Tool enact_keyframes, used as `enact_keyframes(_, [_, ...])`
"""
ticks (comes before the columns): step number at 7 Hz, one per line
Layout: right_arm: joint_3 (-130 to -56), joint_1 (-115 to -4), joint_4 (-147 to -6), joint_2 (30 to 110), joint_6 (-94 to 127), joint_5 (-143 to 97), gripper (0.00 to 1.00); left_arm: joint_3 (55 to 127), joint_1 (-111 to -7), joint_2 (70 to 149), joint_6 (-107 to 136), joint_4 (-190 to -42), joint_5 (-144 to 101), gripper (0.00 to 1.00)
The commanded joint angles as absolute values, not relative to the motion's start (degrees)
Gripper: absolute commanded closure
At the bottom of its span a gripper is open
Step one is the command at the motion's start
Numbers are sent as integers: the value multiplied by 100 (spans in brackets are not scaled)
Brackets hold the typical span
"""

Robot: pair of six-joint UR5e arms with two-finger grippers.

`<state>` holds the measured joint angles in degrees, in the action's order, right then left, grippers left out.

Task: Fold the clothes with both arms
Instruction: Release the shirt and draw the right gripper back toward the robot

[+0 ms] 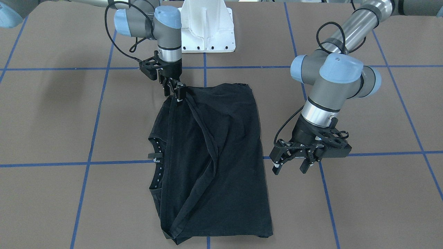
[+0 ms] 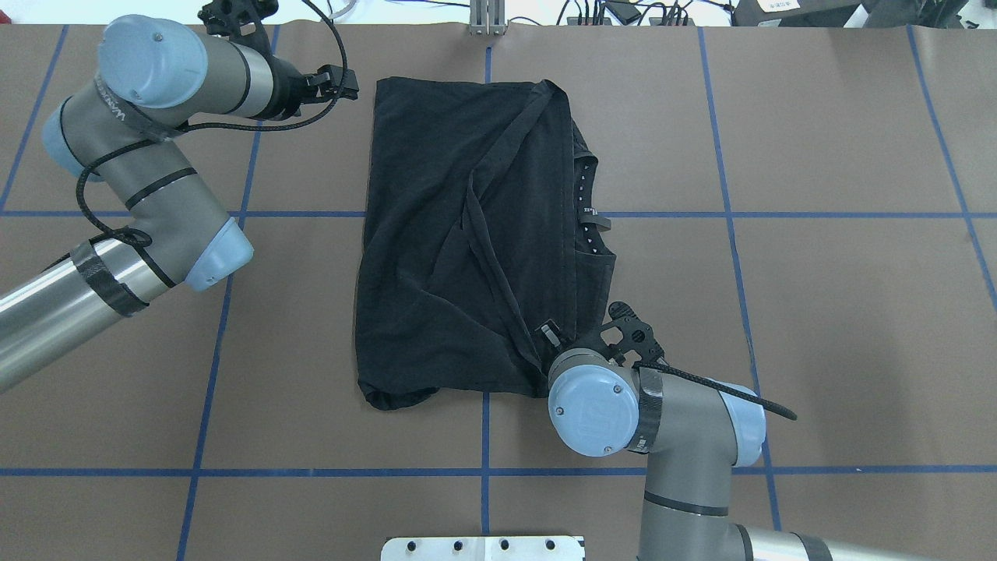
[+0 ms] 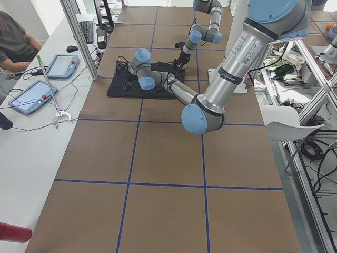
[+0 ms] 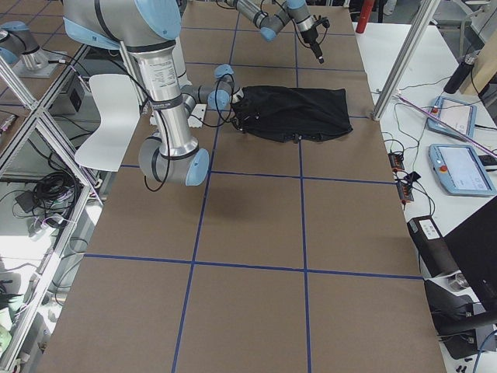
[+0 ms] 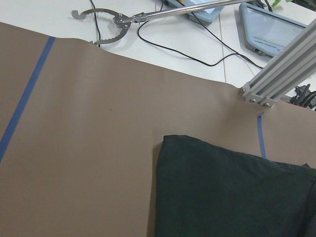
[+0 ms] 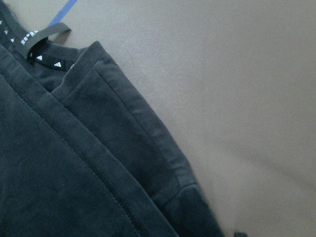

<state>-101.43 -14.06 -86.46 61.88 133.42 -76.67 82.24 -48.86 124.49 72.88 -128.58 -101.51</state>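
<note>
**T-shirt** [image 1: 225, 145]: one, black. It lies at the middle of the brown worktop [image 1: 52, 114], which is crossed by blue tape lines. The shirt sits between the two arms, folded into a rough rectangle whose long sides run from near the robot to far. The neck opening and its label strip [image 1: 154, 155] show at the edge on the right arm's side.

**Right pincer** [image 1: 177, 94]: still open, closing over the shirt's corner nearest the white base plate [image 1: 207, 34], on the right arm's side. The cloth is gathered at the fingers. Raised creases run from there across the shirt towards its far end.

**Left pincer** [image 1: 291, 166]: released, fingers spread, grasping nothing. It hangs above the worktop off the shirt's opposite long edge, clear of the cloth. In the overhead view it is just beside the far left corner.
</note>
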Motion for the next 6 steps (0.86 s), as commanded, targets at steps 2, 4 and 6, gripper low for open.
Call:
enact_keyframes(2, [-10178,-1415,-8684,6135,13342,-7699,100,8227,-4878,12437,7295,-12858,-10151,0])
enact_keyframes(4, [-10238,-1406,-8692,6135,13342,-7708,100,8235,-4887,12436,7295,-12858,-10151,0])
enact_keyframes(6, [-10537,-1450,-8806,6222,13333,-7787,100,8584,-4861,12158,7688,-12867,-10160,0])
